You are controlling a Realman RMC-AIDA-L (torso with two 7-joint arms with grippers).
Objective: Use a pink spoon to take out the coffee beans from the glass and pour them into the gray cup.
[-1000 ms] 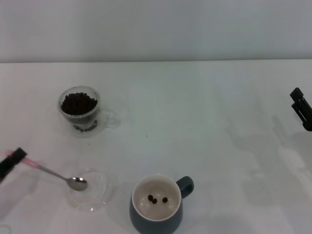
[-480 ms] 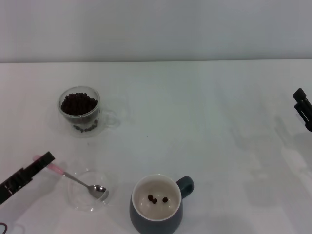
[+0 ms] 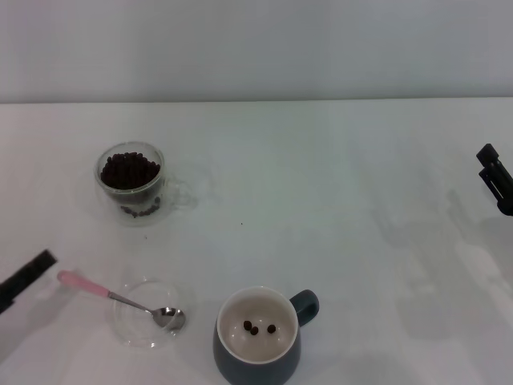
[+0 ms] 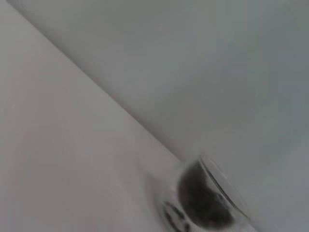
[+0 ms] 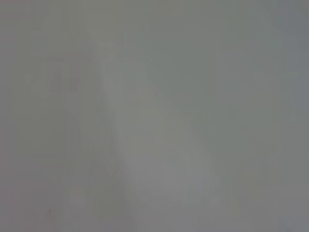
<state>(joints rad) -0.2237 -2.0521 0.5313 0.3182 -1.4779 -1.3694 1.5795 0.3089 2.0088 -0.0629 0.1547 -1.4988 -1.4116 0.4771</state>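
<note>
Nearest the robot, the gray cup (image 3: pixel 256 337) stands with three beans in its cream inside. Just to its left the pink spoon (image 3: pixel 120 301) lies free, its metal bowl resting in a clear glass saucer (image 3: pixel 152 314) and its pink handle pointing out to the left and slightly away, toward the left gripper (image 3: pixel 26 277). That gripper sits just off the handle's end, not touching it; only a dark tip shows, so whether it is wide or narrow cannot be told. Farther back, the glass (image 3: pixel 132 183) holds the coffee beans (image 3: pixel 129 170), with bare table between it and the spoon. The right gripper (image 3: pixel 497 178) hangs at the far right edge, well apart; it is open wide, though the view is poor.
</note>
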